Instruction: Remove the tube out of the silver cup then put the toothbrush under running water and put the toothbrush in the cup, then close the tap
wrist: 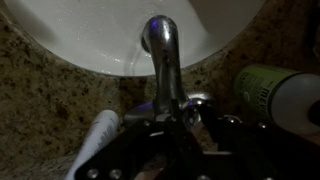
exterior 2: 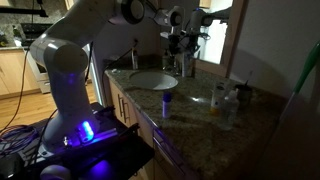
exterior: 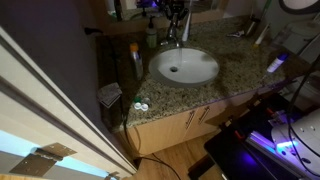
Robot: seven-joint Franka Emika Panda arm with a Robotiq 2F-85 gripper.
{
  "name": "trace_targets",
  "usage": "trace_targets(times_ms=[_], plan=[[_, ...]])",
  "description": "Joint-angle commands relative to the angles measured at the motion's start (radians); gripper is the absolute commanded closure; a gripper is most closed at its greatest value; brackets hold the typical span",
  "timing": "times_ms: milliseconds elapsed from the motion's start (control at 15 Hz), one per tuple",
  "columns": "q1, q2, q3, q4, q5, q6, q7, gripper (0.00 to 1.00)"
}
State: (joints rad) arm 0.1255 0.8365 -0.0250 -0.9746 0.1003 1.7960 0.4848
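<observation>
In the wrist view the chrome tap (wrist: 162, 55) curves out over the white basin (wrist: 80, 35). My gripper (wrist: 188, 112) reaches in from the bottom, its dark fingers closed against the tap's lever (wrist: 192, 102). Both exterior views show the gripper (exterior: 176, 18) (exterior 2: 183, 45) at the tap (exterior: 174, 34) behind the basin. A white tube (wrist: 95, 142) stands on the granite beside the tap. The small silver cup (exterior 2: 167, 100) (exterior: 275, 65) stands near the counter's front edge, lit blue. The toothbrush is too small or dark to make out. Whether water runs is unclear.
A green-labelled soap bottle (wrist: 268, 92) (exterior: 152, 38) stands close beside the tap. A tall orange-capped can (exterior: 134, 60) is at the counter's end. Clear bottles (exterior 2: 222, 100) cluster near the wall. The robot's base (exterior 2: 75, 125) stands in front of the cabinets.
</observation>
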Motion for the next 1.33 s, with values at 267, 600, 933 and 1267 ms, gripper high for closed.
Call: trace_targets(times_ms=[267,600,933,1267], plan=[[0.005,-0.024,0.0,-0.033,-0.008,-0.064,-0.011,0.93],[0.017,-0.025,-0.006,-0.071,-0.021,-0.114,-0.006,0.93],[0.024,-0.023,-0.006,-0.127,-0.025,-0.129,0.0,0.93],[0.02,-0.041,-0.012,-0.166,-0.025,-0.129,0.011,0.93]])
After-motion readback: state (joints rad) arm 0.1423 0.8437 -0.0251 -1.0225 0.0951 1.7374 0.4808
